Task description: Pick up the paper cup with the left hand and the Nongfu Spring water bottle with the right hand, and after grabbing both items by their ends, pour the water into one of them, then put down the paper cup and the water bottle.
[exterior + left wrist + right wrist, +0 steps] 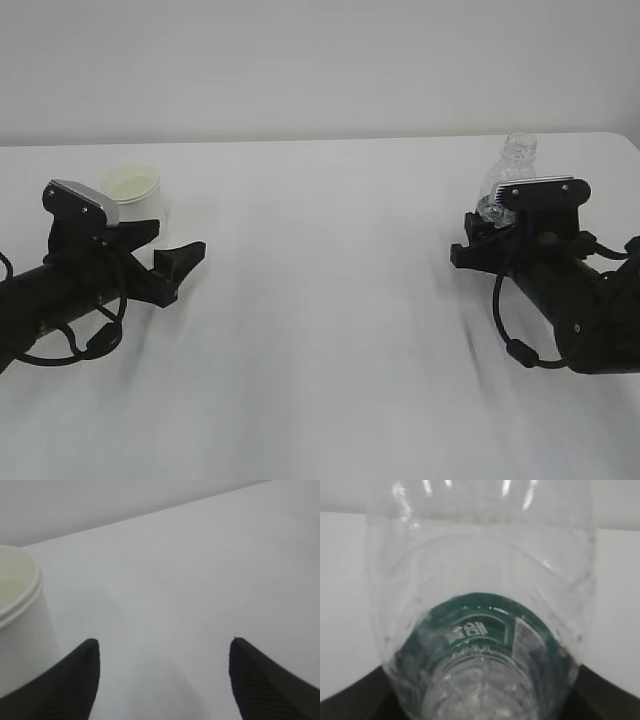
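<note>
The white paper cup (135,190) stands upright on the table at the far left. It also shows at the left edge of the left wrist view as the cup (17,615), outside the left finger (75,680). My left gripper (180,238) (164,641) is open and holds nothing; only bare table lies between its fingers. The clear Nongfu Spring water bottle (510,170) (480,605), uncapped and with a dark green label band, stands upright at the right. My right gripper (475,235) (480,692) is closed around its lower part. I cannot make out the water.
The white table (330,330) stretches between the two arms. Its back edge meets a plain light wall (320,60). The table's right corner lies well to the right of the bottle. Black cables loop under both arms.
</note>
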